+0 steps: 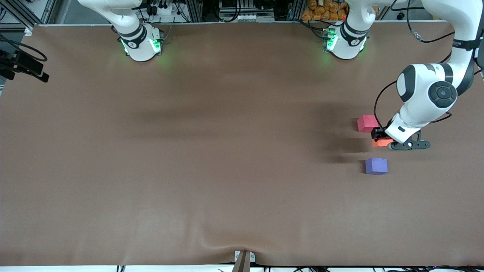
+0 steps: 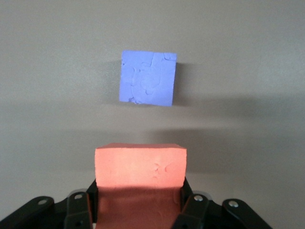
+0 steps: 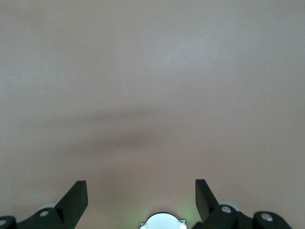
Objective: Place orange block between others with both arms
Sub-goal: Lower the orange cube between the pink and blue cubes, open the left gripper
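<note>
The left gripper [image 1: 382, 138] is low over the tabletop [image 1: 211, 151] at the left arm's end, and its jaws pinch the orange block [image 1: 382, 143]. This block sits between the two others: the pink cube [image 1: 367, 123] is farther from the front camera than the orange block, the purple cube [image 1: 376, 166] is nearer. Both are apart from it. The right gripper [image 3: 141, 195] waits over bare tabletop, its jaws spread wide
</note>
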